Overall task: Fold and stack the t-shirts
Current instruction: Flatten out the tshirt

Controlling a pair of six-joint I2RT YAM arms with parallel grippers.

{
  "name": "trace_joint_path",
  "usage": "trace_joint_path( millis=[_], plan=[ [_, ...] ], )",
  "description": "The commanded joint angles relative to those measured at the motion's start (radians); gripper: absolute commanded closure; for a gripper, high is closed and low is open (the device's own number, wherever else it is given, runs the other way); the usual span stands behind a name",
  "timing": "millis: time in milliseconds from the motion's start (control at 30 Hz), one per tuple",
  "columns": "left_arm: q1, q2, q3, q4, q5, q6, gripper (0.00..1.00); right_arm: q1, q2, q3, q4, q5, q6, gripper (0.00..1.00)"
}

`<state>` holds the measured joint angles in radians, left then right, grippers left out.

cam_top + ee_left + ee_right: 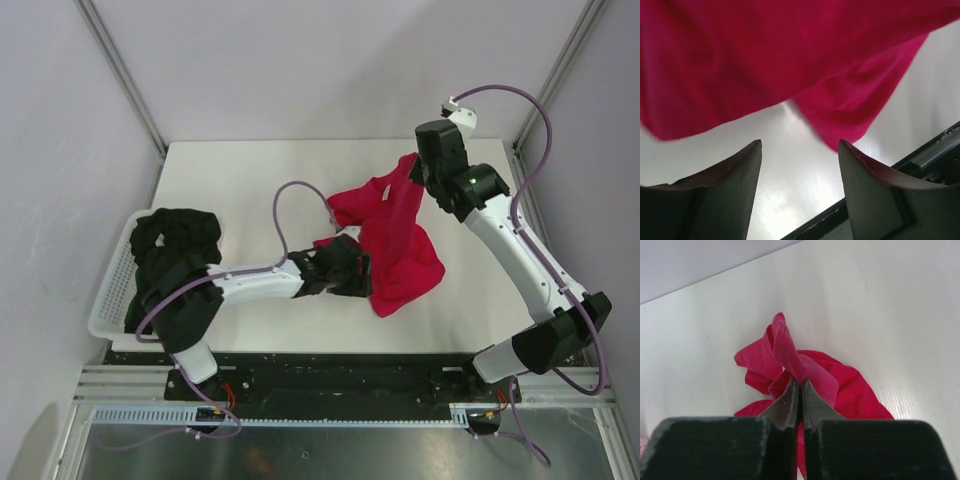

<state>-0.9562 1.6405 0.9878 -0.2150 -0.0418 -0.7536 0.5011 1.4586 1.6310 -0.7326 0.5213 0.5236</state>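
The crimson-red t-shirt [395, 245] hangs crumpled over the table's middle, its upper edge lifted toward the back right. My right gripper [415, 168] is shut on that edge; in the right wrist view the jaws [800, 382] pinch a fold of the red t-shirt [840, 385]. My left gripper [362, 268] is open and empty at the shirt's lower left side; in its wrist view the red cloth [790, 55] hangs just above and ahead of the spread fingers [735, 185]. A black t-shirt [175, 245] lies heaped in the basket on the left. No pink shirt shows.
A white lattice basket [105, 300] stands at the table's left edge. The white table [250, 180] is walled by grey panels and metal posts. Its near edge, with a black rail [935, 150], lies close to the left gripper.
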Motion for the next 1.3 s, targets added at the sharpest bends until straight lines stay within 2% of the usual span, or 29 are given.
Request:
trace_joint_path(
  millis=[0,133,433,567,700,867,1033,1267],
  plan=[
    [-0.044,0.089,0.100,0.085,0.014,-0.063,0.34,-0.020,0.004,0.086,-0.011,-0.003,-0.026,1.00],
    [-0.048,0.077,0.083,0.090,-0.032,-0.076,0.34,-0.034,0.003,0.098,-0.018,-0.007,-0.036,1.00],
    [-0.020,-0.177,-0.091,0.054,-0.237,0.001,0.35,-0.100,0.009,0.122,-0.015,-0.042,-0.044,1.00],
    [0.031,-0.248,-0.142,0.031,-0.266,0.053,0.34,-0.103,0.018,0.140,-0.014,-0.052,-0.046,1.00],
    [0.092,-0.211,-0.117,0.029,-0.207,0.119,0.31,-0.105,0.028,0.153,-0.012,-0.061,-0.046,1.00],
    [0.131,-0.072,-0.024,0.030,-0.146,0.164,0.30,-0.105,0.042,0.167,-0.017,-0.079,-0.048,1.00],
    [0.157,0.010,0.031,0.031,-0.162,0.146,0.30,-0.106,0.041,0.167,-0.024,-0.090,-0.052,1.00],
    [0.224,0.014,0.052,0.029,-0.222,0.100,0.31,-0.110,0.027,0.161,-0.034,-0.085,-0.063,1.00]
  ],
)
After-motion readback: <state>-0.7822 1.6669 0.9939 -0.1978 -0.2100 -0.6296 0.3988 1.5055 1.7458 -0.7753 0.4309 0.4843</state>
